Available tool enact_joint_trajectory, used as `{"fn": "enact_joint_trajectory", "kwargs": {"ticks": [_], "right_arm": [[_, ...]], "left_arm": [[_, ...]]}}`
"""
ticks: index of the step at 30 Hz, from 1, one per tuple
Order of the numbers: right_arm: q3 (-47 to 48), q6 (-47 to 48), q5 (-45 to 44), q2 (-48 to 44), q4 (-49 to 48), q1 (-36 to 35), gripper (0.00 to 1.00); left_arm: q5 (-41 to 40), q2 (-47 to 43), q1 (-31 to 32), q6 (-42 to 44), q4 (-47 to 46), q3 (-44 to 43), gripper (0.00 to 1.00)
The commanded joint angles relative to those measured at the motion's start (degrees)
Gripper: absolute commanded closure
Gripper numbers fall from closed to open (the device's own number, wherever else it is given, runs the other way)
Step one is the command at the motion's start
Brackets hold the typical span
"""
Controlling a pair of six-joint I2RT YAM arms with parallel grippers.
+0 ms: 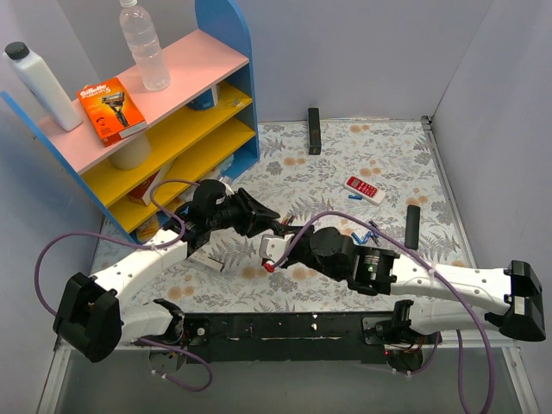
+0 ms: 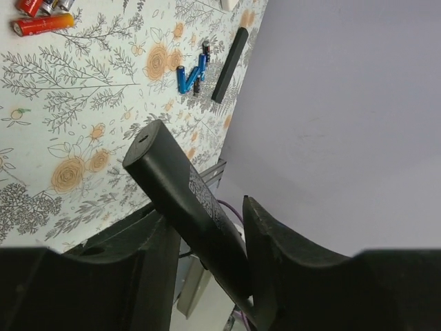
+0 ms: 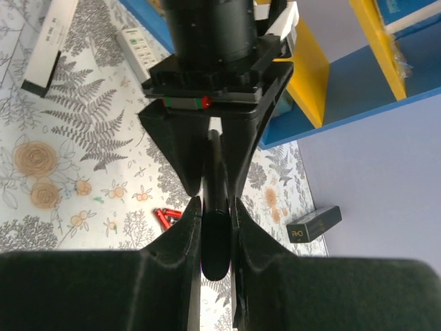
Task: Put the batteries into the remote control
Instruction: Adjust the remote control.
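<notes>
The right hand (image 3: 216,203) pinches the remote control (image 3: 215,248) across its thin edges. Farther along, the left hand (image 2: 207,207) has its fingers against both flanks, so the slim black bar hangs between the two above the worktop (image 2: 69,103). The remote looks light, stiff and smooth-skinned (apt to slide or lever in an end pinch). A hold across the long edges, clear of the back cover, should suit it best. The blue batteries (image 2: 185,79) lie close together on the worktop. They look hard, slick and ready to roll, and are probably best taken across the barrel.
</notes>
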State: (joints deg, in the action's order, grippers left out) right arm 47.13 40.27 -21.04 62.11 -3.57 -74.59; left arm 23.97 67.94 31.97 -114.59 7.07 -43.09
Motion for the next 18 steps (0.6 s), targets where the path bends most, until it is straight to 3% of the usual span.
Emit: {"fn": "enact_joint_trajectory", "kwargs": {"ticks": [1, 4, 7, 8, 13, 16, 18], "right_arm": [[0.8, 0.3, -0.8, 0.2, -0.7, -2.2, 0.98], [0.4, -0.4, -0.7, -0.3, 0.8, -2.8, 0.90], [0.9, -1.9, -0.6, -0.7, 3.5, -3.2, 0.63], [1.2, -4.2, -0.7, -0.8, 5.6, -3.2, 0.49], [4.0, -16.7, -1.0, -1.7, 11.6, -3.2, 0.26], [6.9, -29.5, -2.9, -1.9, 18.1, -3.1, 0.04], [7.9, -36.7, -2.0, -2.6, 21.7, -2.2, 0.02]], "left_arm": [[0.6, -1.5, -0.1, -20.4, -4.6, 1.7, 0.74], [0.6, -1.8, -0.2, -21.2, -6.6, 2.9, 0.84], [0.2, -2.5, -0.4, -21.8, -9.3, 4.3, 0.96], [-0.2, -3.1, -0.6, -22.0, -10.8, 4.7, 0.99], [-2.7, -3.9, -0.8, -17.8, -13.8, 5.8, 1.00], [-5.3, -4.2, -0.9, -10.3, -15.4, 6.0, 1.00], [-7.3, -5.0, -0.9, -7.0, -16.4, 6.5, 1.00]]}}
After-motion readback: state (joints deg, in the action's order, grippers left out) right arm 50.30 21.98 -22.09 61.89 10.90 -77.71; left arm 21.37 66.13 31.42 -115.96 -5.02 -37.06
